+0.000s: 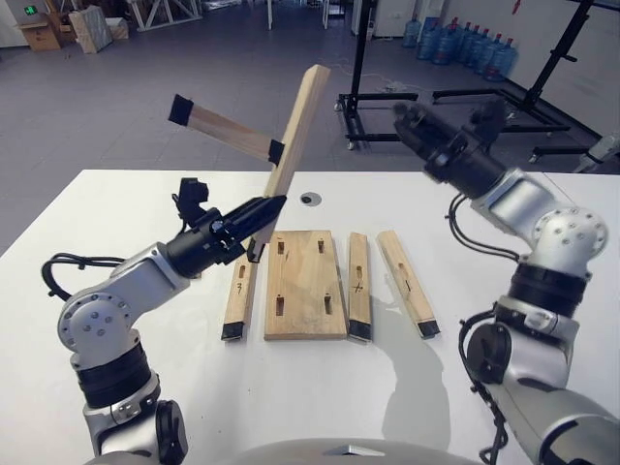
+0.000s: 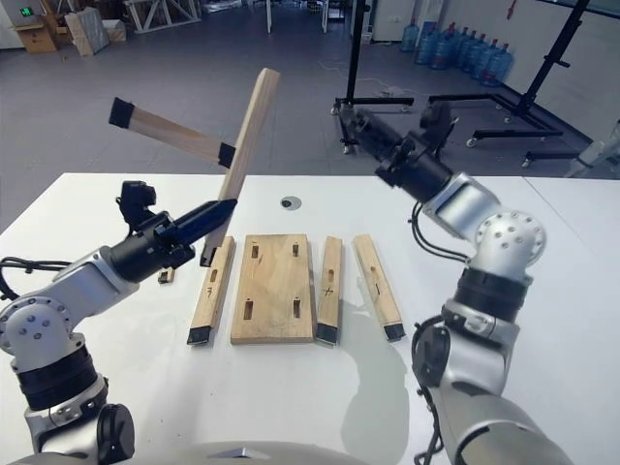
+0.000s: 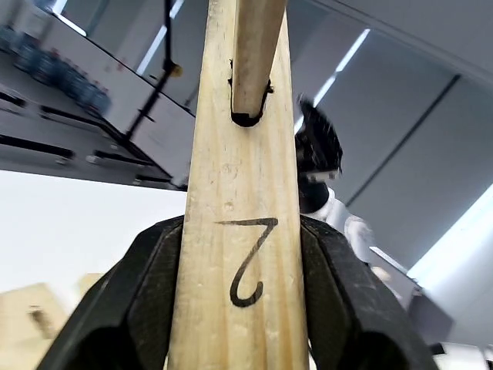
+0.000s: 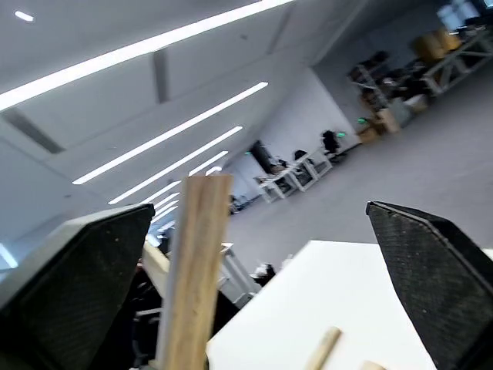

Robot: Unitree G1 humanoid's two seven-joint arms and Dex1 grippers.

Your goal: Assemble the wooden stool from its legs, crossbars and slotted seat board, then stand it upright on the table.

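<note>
My left gripper (image 1: pixel 272 204) is shut on a long wooden leg (image 1: pixel 296 126), which it holds tilted above the table. A crossbar (image 1: pixel 229 130) with a black-capped end sticks out sideways from a slot in that leg (image 3: pixel 239 177). The slotted seat board (image 1: pixel 305 283) lies flat on the table. One slotted bar (image 1: pixel 238 298) lies to its left, and two more (image 1: pixel 358 286) (image 1: pixel 407 281) lie to its right. My right gripper (image 1: pixel 401 116) is raised to the right of the leg's top, open and apart from it; the leg (image 4: pixel 192 270) shows between its fingers (image 4: pixel 431 285).
The white table (image 1: pixel 116 213) has a small round hole (image 1: pixel 310 199) behind the board. Black wheeled frames (image 1: pixel 455 97) and water bottles (image 2: pixel 465 44) stand on the floor beyond the far edge. Another crossbar lies mostly hidden behind my left arm.
</note>
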